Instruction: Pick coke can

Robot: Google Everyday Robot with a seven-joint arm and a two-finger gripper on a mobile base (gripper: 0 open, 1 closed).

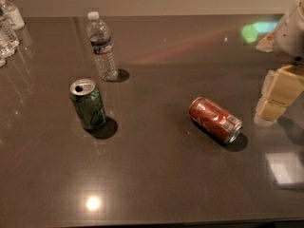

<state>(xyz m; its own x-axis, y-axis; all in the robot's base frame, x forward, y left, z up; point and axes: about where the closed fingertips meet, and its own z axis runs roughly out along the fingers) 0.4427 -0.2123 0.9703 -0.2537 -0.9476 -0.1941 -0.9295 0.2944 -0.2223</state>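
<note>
The coke can (214,119) is red with silver ends and a small white label patch near its right end. It lies on its side on the dark table (156,175), right of the middle. My gripper (275,99) hangs at the right edge of the view, a short way right of the can and apart from it. Its cream-coloured body points down toward the table.
A green can (88,104) with a silver top stands upright left of the middle. A clear water bottle (102,47) stands behind it. More bottles (8,25) crowd the far left corner. Light glares show on the table at the front and right.
</note>
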